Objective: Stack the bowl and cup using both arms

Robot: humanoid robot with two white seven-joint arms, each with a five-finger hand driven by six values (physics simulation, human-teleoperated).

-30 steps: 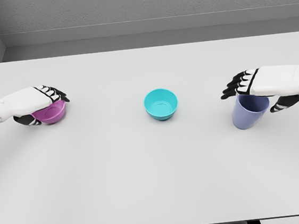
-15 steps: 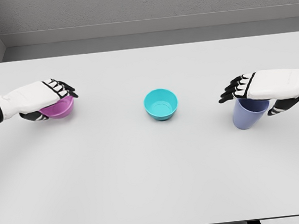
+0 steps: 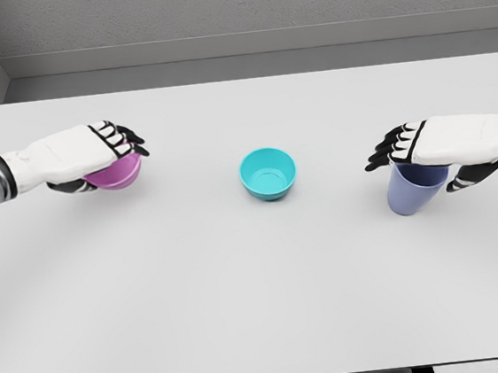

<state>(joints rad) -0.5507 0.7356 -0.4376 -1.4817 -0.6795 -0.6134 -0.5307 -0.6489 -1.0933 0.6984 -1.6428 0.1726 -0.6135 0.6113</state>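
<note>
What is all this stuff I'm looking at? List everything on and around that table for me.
Table: one, pale grey, fills most of the view, with a grey wall behind it.
Teal bowl: one, teal, upright and open near the middle of the table, untouched.
Pink bowl: one, pink-purple, at the left, gripped from above by the left hand.
Cup: one, pale blue-violet, at the right, held at its rim by the right hand.
Left hand: one, white with black fingers, coming in from the left edge.
Right hand: one, white with black fingers, coming in from the right edge.
</note>
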